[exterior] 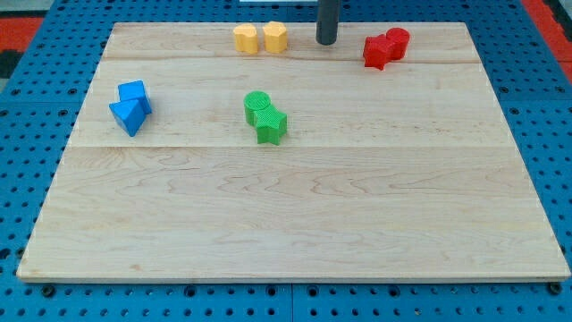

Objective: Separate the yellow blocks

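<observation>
Two yellow blocks stand side by side near the view's top: a rounded yellow block (pixel 245 39) on the left and a hexagonal yellow block (pixel 274 38) on the right, almost touching. My tip (pixel 326 41) is on the board to the right of the hexagonal yellow block, a short gap away, between it and the red blocks.
Two red blocks (pixel 385 47) sit together at the top right. A green cylinder (pixel 258 105) touches a green star-like block (pixel 271 124) in the middle. Two blue blocks (pixel 131 105) sit at the left. The wooden board (pixel 286 215) lies on a blue pegboard.
</observation>
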`<state>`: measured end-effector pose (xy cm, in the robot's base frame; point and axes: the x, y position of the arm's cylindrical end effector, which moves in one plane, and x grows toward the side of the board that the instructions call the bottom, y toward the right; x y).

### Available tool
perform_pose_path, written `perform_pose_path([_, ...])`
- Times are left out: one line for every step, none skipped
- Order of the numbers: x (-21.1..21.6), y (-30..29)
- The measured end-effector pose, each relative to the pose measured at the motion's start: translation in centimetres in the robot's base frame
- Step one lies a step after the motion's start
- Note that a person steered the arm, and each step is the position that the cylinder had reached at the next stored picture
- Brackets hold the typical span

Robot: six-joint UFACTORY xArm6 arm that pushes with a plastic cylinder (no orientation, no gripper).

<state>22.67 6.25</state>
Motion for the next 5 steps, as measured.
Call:
perform_pose_path([-2.2,-1.3])
perform_pose_path([-2.9,-6.2])
perform_pose_path([-2.9,-12.4])
perform_pose_path([1.6,-13.9])
perform_pose_path([4.1,-10.9])
